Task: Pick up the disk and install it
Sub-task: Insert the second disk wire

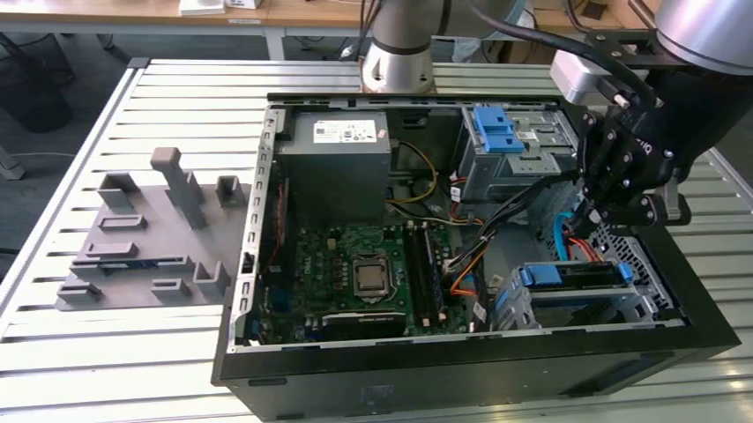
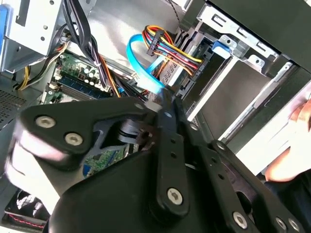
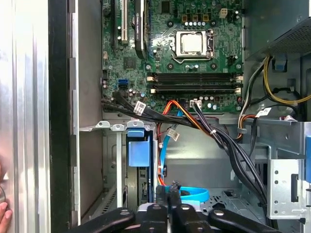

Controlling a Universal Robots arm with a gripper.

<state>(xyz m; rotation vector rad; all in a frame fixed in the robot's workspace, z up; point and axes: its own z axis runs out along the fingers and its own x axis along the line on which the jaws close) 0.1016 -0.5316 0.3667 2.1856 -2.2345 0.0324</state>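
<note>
The disk (image 1: 573,276), edged by its blue carrier, sits in the metal drive cage (image 1: 641,304) at the case's front corner on the exterior view's right. Its blue carrier end (image 3: 139,150) shows in the first wrist view, slotted into the cage, and a blue tab (image 2: 221,44) shows in the second wrist view. My gripper (image 1: 602,214) hangs inside the case just above and behind the cage. Its black fingers are shut together with nothing between them, their tips (image 2: 167,97) close to a light blue data cable (image 2: 138,65). The gripper (image 3: 170,188) and that cable (image 3: 197,195) also appear in the first wrist view.
The open case (image 1: 471,370) holds a motherboard (image 1: 353,273), a grey power supply (image 1: 341,159), an upper bay with a blue latch (image 1: 498,130) and cable bundles (image 3: 194,119). A grey fixture (image 1: 147,238) lies on the slatted table. A person's hand (image 2: 296,145) rests by the case.
</note>
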